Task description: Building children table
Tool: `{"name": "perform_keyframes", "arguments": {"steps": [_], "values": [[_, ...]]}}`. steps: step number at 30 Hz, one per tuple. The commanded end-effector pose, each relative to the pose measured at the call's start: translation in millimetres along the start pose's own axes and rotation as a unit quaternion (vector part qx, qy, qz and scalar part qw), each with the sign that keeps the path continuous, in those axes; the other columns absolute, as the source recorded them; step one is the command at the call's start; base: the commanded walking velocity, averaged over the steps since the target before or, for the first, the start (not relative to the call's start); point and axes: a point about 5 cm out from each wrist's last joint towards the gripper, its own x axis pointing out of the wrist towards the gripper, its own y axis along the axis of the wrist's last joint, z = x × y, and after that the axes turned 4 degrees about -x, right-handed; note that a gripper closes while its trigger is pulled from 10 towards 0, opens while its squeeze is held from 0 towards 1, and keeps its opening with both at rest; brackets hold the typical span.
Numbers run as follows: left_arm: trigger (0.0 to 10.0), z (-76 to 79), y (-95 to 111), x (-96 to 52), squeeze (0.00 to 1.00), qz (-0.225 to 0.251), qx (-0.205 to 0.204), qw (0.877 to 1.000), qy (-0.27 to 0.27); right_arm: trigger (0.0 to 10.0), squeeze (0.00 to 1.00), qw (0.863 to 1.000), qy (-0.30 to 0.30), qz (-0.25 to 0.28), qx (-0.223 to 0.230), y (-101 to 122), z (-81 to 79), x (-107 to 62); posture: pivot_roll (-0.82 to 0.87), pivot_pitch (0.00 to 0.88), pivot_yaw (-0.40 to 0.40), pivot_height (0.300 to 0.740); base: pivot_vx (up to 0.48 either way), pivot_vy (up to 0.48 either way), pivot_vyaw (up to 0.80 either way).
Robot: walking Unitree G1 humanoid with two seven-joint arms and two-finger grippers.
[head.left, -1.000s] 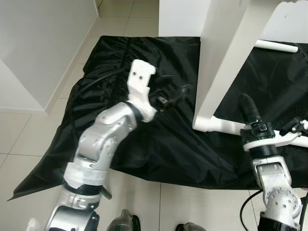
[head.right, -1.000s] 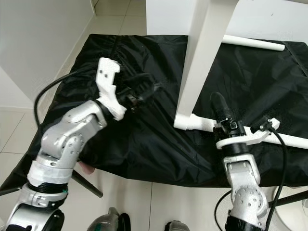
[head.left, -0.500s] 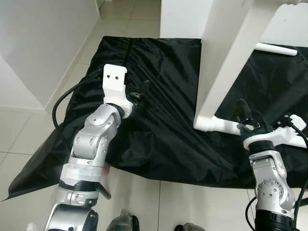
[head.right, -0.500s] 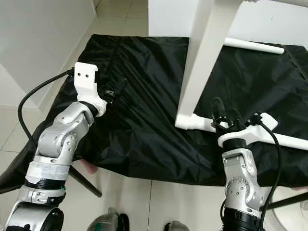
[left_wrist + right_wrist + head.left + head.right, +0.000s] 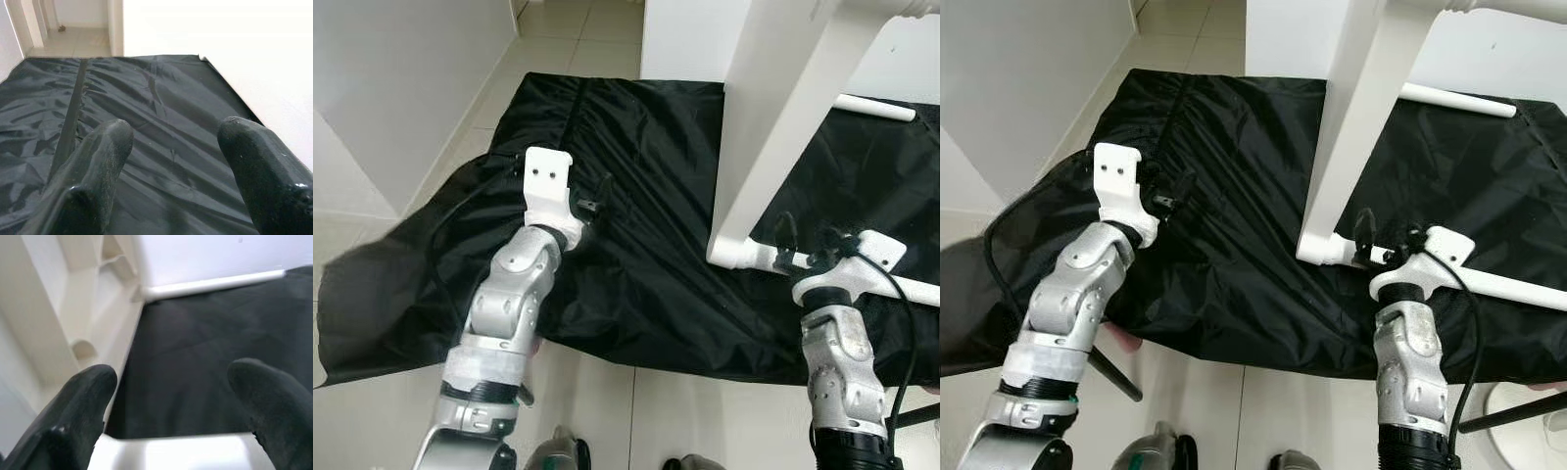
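left gripper idle over the cloth, right gripper closing in on the white table frame

from the left: your left gripper [image 5: 592, 203] hangs over the black cloth [image 5: 646, 274] on the work table, fingers spread and holding nothing, so a careless drop could snag the loose fabric and drag it. the table leg [image 5: 783, 117] stands tilted on that cloth, its foot joined to a crossbar [image 5: 1498, 284] lying flat. your right gripper [image 5: 1383, 238] sits right at that joint, fingers apart with the bar crosswise below them and not clamped. if you squeeze off-centre or push, i'd judge the half-built frame could tip or slide on the slippery cloth, and the cable [image 5: 1474, 323] by the wrist might catch the bar.
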Motion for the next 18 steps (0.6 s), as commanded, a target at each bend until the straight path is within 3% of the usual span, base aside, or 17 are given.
{"name": "perform_keyframes", "arguments": {"steps": [1, 2, 6, 12, 14, 18], "values": [[10.0, -4.0, 0, -2.9, 0.00, 0.011, 0.017, 0.999, 0.050, 10.0, 0.00, 1.000, -0.012, -0.006, -0.020, -6, -1.0, -3.5, 0.02, 0.002, 0.013, 0.740, 0.000, 0.000, 0.00], [10.0, -0.3, -7, -7.8, 0.00, 0.012, 0.027, 0.999, 0.044, 10.0, 0.00, 0.997, -0.016, 0.002, -0.075, -10, -8.5, -11.0, 0.01, 0.000, 0.031, 0.740, 0.000, 0.000, 0.00], [10.0, 1.6, -15, -11.1, 0.00, 0.009, 0.028, 0.999, 0.039, 10.0, 0.00, 0.993, -0.008, 0.000, -0.115, -18, -16.7, -17.2, 0.00, 0.000, 0.037, 0.740, 0.000, 0.000, 0.00], [10.0, 1.9, -19, -11.6, 0.00, 0.006, 0.022, 0.999, 0.036, 10.0, 0.00, 0.993, 0.009, 0.000, -0.117, -21, -22.9, -18.2, 0.00, 0.000, 0.039, 0.740, 0.000, 0.000, 0.00], [10.0, 0.9, -25, -12.3, 0.00, -0.004, 0.021, 0.999, 0.042, 10.0, 0.00, 0.994, 0.049, -0.005, -0.098, -26, -38.7, -18.5, -0.02, 0.000, 0.060, 0.740, 0.000, 0.000, 0.00], [10.0, -0.9, -27, -13.3, 0.00, -0.003, 0.021, 0.999, 0.049, 10.0, 0.00, 0.993, 0.060, 0.006, -0.100, -25, -46.4, -17.2, -0.02, 0.000, 0.065, 0.740, 0.000, 0.000, 0.00]]}}
